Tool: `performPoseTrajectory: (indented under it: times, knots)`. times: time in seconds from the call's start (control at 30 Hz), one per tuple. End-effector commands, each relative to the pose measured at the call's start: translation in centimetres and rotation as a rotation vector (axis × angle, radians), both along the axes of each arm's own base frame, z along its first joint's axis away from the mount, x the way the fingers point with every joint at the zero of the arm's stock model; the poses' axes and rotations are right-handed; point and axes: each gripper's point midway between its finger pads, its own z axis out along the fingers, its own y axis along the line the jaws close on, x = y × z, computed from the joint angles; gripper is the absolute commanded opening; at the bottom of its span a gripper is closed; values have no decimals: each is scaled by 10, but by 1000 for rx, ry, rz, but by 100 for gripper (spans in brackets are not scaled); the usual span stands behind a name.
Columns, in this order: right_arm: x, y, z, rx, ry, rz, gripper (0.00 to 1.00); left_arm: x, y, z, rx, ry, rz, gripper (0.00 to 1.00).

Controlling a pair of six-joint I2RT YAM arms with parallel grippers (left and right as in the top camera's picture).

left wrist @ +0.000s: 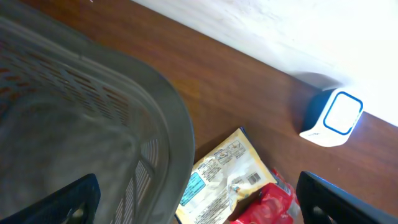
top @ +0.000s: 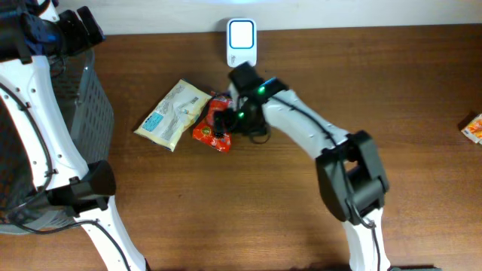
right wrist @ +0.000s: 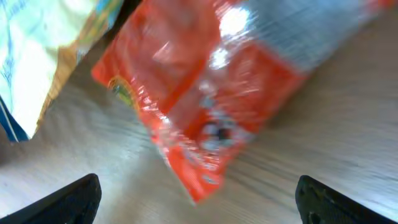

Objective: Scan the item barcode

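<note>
A red snack packet point(top: 213, 129) lies on the brown table beside a cream packet point(top: 172, 113) with printed labels. The white scanner point(top: 242, 43) stands at the table's back edge. My right gripper point(top: 227, 120) hangs just over the red packet, open. In the right wrist view the red packet point(right wrist: 211, 81) fills the space ahead of my right gripper point(right wrist: 199, 199), untouched. My left gripper point(top: 75, 30) sits open at the far left above the basket. The left wrist view shows my left gripper point(left wrist: 199, 208) empty, with the cream packet point(left wrist: 224, 174), its barcode up, and the scanner point(left wrist: 333, 118).
A grey mesh basket point(top: 83, 113) takes up the left side of the table, and its rim point(left wrist: 168, 118) fills much of the left wrist view. A small orange box point(top: 473, 128) lies at the right edge. Bare wood spreads across the front and right.
</note>
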Motion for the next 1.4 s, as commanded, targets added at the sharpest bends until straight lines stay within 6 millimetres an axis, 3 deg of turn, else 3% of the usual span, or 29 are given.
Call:
performPoseTrajectory:
  times: [0.0,0.03,0.1,0.17,0.2,0.23,0.27,0.3,0.37,0.57,0.63,0.7,0.77,0.83,0.9,1.0,1.03,1.1,1.13,1.17,1.23,1.33,1.37]
  knots:
    - [-9,5,-37,-57,67,-114,99,-1,0,4,2,-12,-12,99]
    - [-9,4,-44,-73,76,-139,100,-1,0,4,2,-12,-12,99]
    - [-8,4,-51,-78,78,-146,82,-1,0,4,2,-12,-12,99]
    - [-1,3,-51,-85,45,-154,45,-1,0,4,2,-12,-12,99]
    - [8,-3,-52,-121,-5,-169,39,-1,0,4,2,-12,-12,99]
    - [9,-4,-53,-130,-12,-165,10,-1,0,4,2,-12,-12,99]
    - [10,-6,-53,-143,-30,-145,4,-1,0,4,2,-12,-12,99]
    - [13,-10,-53,-168,-50,-136,4,-1,0,4,2,-12,-12,99]
    - [19,-39,-48,-323,-105,-178,4,-1,0,4,2,-12,-12,99]
    - [15,-102,58,-560,-262,-255,4,-1,-1,4,2,-12,-13,99]
    - [13,-128,94,-651,-346,-297,4,-1,-1,4,2,-12,-13,99]
    - [13,-169,129,-856,-466,-346,4,-1,-1,4,2,-12,-13,99]
    - [10,-188,139,-972,-493,-343,4,-1,-1,4,2,-12,-13,99]
    - [10,-189,141,-985,-500,-344,4,-1,-1,4,2,-12,-13,99]
    - [16,-172,132,-863,-486,-382,4,-1,-1,4,2,-12,-13,99]
    - [34,-114,89,-609,-418,-266,4,-1,-1,4,2,-12,-13,99]
    - [31,-115,81,-627,-393,-260,4,-1,-1,4,2,-12,-13,99]
    - [15,-135,103,-667,-369,-342,8,-1,-1,4,2,-12,-13,99]
    - [7,-141,119,-675,-369,-340,15,-1,-1,4,2,-12,-13,99]
    - [-1,-141,128,-658,-358,-297,41,-1,-1,4,2,-12,-13,99]
    - [-35,-116,109,-569,-223,85,86,-1,-1,4,2,-12,-13,99]
    - [-61,-131,53,-638,-93,147,90,-1,-1,4,2,-12,-13,99]
    - [-67,-137,25,-657,-74,153,90,-1,-1,4,2,-12,-13,99]
